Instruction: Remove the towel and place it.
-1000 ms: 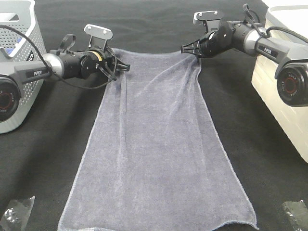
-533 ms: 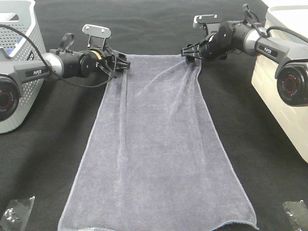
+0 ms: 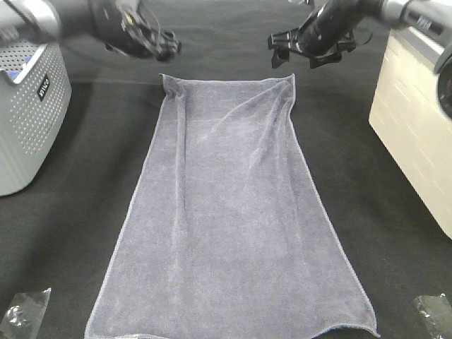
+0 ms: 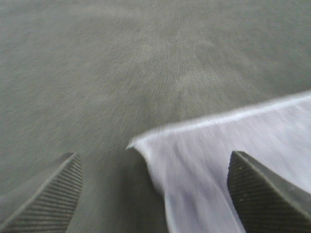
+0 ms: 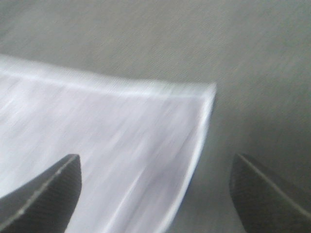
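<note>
The towel [image 3: 229, 212] lies flat along the worktop's [image 3: 395, 233] middle. The left gripper [image 4: 153, 189] and right gripper [image 5: 155, 189], both spread and empty, hover over its far corners; a snagged pad could rumple it.

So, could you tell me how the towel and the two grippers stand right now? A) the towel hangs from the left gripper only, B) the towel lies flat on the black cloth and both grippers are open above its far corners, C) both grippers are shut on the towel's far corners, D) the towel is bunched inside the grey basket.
B: the towel lies spread flat, while the left gripper and right gripper show wide-apart jaws holding nothing.
</note>
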### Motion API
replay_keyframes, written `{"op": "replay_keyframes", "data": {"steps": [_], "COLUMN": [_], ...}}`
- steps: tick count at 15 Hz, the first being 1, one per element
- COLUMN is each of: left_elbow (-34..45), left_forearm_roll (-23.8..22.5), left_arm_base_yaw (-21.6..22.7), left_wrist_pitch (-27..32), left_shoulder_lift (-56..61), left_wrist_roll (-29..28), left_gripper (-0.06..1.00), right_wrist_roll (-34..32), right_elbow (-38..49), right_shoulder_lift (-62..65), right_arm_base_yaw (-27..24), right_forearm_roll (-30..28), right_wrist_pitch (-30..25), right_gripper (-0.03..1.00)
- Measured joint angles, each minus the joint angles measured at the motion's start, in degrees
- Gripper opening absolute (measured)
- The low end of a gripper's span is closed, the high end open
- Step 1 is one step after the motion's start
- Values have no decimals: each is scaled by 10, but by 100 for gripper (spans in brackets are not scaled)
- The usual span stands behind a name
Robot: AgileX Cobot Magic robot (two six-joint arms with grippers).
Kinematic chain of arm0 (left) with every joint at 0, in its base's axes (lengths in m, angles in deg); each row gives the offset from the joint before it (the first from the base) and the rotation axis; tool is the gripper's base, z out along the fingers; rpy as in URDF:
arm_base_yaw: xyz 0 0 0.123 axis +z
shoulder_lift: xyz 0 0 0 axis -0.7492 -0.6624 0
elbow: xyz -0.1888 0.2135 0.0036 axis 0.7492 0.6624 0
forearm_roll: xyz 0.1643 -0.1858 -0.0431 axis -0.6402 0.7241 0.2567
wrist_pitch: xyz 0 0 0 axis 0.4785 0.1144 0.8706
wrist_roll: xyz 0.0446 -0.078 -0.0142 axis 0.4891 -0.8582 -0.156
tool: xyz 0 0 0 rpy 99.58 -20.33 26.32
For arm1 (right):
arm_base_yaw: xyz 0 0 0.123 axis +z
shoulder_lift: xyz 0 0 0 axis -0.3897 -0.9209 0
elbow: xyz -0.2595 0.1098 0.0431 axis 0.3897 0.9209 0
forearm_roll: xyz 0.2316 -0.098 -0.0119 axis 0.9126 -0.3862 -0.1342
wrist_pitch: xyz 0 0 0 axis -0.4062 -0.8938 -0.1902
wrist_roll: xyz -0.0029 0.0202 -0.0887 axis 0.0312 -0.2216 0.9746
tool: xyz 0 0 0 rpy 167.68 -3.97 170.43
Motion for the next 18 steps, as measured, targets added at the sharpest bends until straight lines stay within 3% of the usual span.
{"op": "replay_keyframes", "data": {"steps": [1, 2, 3, 5, 7, 9, 13, 15, 18], "left_elbow": [0, 0, 0, 0, 0, 0, 20, 96, 272], "left_forearm_roll": [0, 0, 0, -9, -13, -11, -11, -6, -27], "left_arm_base_yaw": [0, 0, 0, 1, 12, 53, 135, 140, 140], "left_wrist_pitch": [133, 197, 257, 339, 371, 422, 433, 433, 433], "left_shoulder_lift": [43, 64, 87, 129, 164, 191, 212, 261, 390], "left_wrist_roll": [0, 0, 0, -3, -7, -33, -48, -42, -34], "left_gripper": [77, 77, 77, 77, 77, 77, 77, 75, 75], "right_wrist_roll": [8, 7, 2, -11, -31, -44, -51, -44, -44], "right_elbow": [0, 0, 0, 0, 0, 0, 32, 115, 313], "right_shoulder_lift": [43, 65, 87, 131, 173, 210, 271, 333, 472], "right_arm_base_yaw": [0, 0, 0, 0, -2, -14, -61, -62, -61], "right_forearm_roll": [4, 4, 4, 4, 4, 7, 40, 38, 34], "right_wrist_pitch": [-110, -168, -205, -220, -225, -225, -225, -225, -225], "right_gripper": [81, 81, 81, 81, 81, 81, 81, 81, 78]}}
